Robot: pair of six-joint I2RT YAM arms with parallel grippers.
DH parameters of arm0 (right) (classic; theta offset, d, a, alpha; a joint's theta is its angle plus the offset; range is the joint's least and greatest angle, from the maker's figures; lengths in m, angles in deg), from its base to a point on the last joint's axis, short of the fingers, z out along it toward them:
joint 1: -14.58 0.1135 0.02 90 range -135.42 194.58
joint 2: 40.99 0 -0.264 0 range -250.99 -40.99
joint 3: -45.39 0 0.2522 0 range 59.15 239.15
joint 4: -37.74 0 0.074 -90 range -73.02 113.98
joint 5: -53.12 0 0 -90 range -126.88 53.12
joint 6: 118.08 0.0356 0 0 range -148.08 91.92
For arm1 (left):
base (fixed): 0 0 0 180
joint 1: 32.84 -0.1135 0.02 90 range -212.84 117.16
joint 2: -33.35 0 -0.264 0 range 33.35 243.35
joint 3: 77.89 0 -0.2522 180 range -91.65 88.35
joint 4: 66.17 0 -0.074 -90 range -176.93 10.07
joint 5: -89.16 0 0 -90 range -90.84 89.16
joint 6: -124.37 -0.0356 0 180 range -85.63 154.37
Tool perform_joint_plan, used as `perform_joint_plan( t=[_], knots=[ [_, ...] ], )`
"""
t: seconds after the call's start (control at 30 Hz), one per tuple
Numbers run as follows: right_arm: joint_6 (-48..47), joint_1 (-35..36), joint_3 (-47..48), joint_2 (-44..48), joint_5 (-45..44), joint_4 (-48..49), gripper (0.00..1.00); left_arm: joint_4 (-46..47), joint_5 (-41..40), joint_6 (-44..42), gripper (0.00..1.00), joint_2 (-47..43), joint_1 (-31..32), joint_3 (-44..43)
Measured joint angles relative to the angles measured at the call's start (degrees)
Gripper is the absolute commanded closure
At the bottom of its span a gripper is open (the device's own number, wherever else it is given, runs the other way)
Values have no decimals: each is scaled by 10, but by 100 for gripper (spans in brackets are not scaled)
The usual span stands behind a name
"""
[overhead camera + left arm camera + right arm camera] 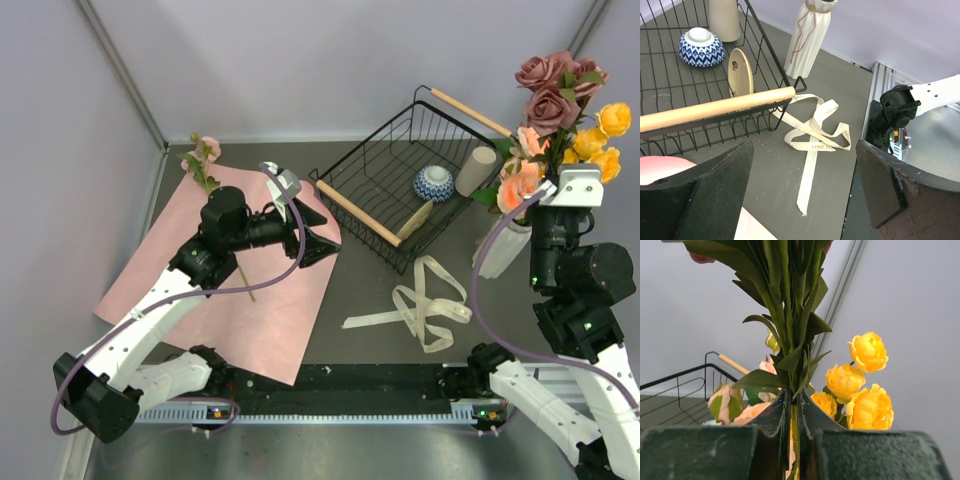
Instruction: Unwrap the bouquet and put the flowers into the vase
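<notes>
1. On the table's left side the wrapping paper (pixel 250 300) lies spread flat, and the ribbon (pixel 425 305) lies loose near the middle, so the unwrapping looks done.
2. At the right, the vase (pixel 503 250) already holds peach and yellow flowers (pixel 590 145).
3. The right gripper (pixel 795 405) is pinched tight on the green stems of the mauve roses (pixel 550 95) above the vase; whether they are seated in it cannot be told.
4. The left gripper (pixel 805 150) hangs wide and empty over the paper, where one pink flower (pixel 208 150) is left to move.
</notes>
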Motion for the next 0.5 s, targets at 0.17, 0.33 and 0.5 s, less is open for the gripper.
perform_joint_plan(
  t=[0.17,0.33,0.5],
  knots=[
    [-7,0,4,-3,0,14,100,1,0,0,11,0,0,0],
    [-7,0,0,-3,1,19,100,2,0,0,11,0,0,0],
    [-14,0,-47,15,9,30,100,2,0,0,11,0,0,0]
  ],
)
